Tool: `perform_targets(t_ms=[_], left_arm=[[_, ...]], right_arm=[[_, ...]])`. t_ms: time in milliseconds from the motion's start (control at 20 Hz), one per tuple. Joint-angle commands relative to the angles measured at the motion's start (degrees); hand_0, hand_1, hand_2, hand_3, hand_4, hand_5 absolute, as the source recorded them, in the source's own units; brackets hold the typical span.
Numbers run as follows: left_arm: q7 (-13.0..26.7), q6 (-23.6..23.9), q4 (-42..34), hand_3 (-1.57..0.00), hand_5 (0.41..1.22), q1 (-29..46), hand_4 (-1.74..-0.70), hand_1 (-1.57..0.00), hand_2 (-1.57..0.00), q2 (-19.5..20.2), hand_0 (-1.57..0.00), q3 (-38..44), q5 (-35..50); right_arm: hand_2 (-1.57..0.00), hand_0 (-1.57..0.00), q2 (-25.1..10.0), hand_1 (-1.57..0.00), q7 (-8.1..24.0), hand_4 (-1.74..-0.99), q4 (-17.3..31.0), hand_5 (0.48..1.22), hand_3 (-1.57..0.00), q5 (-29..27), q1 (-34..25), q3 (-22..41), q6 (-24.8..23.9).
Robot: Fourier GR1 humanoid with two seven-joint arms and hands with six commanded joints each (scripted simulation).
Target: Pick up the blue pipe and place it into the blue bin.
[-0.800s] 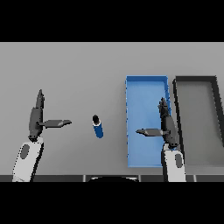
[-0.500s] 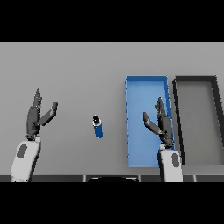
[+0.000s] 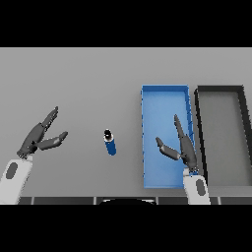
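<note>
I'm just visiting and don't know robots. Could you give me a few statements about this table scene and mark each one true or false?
1. The short blue pipe lies inside the shallow blue rectangular bin. False: it lies on the grey table, to the left of the bin.
2. The robot's right hand shows over the blue bin with its fingers straight. True.
3. The robot's left hand is gripping the pipe. False: it is open, to the left of the pipe and apart from it.
4. A dark grey rectangular bin stands just to the right of the blue one. True.
5. Neither hand holds anything. True.
</note>
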Motion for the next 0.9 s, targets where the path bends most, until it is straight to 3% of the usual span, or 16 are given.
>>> perform_targets(t_ms=[0, 200, 500, 850], left_arm=[[-1.31, -1.18, -1.63, 0.0, 0.596, 1.37, -1.09, 0.0, 0.0, 0.54, 0.0, -0.8, -0.24], [-0.42, -5.73, -6.46, 0.0, 0.534, 2.8, -1.11, 0.0, 0.0, 1.04, 0.0, -4.91, -0.25], [1.81, -5.31, -10.78, 0.0, 0.475, 4.19, -1.18, 0.0, 0.0, -3.5, 0.0, -12.09, -5.5], [3.25, -3.67, -4.43, 0.0, 0.468, 0.03, -1.21, 0.0, 0.0, -11.28, 0.0, -15.29, -9.1]], right_arm=[[0.0, 0.0, -0.41, 0.0, -0.62, -1.186, -0.34, 0.598, 0.0, -0.28, 0.18, 0.0, 0.51], [0.0, 0.0, -0.5, 0.0, -1.76, -1.201, 0.2, 0.609, 0.0, -0.78, -0.47, 0.0, 1.13], [0.0, 0.0, -0.45, 0.0, -1.77, -1.217, -0.33, 0.615, 0.0, -0.31, 0.08, 0.37, 1.09], [0.0, 0.0, 0.47, 0.0, -1.05, -1.229, -2.04, 0.622, 0.0, 0.26, 1.53, 1.12, 0.52]])
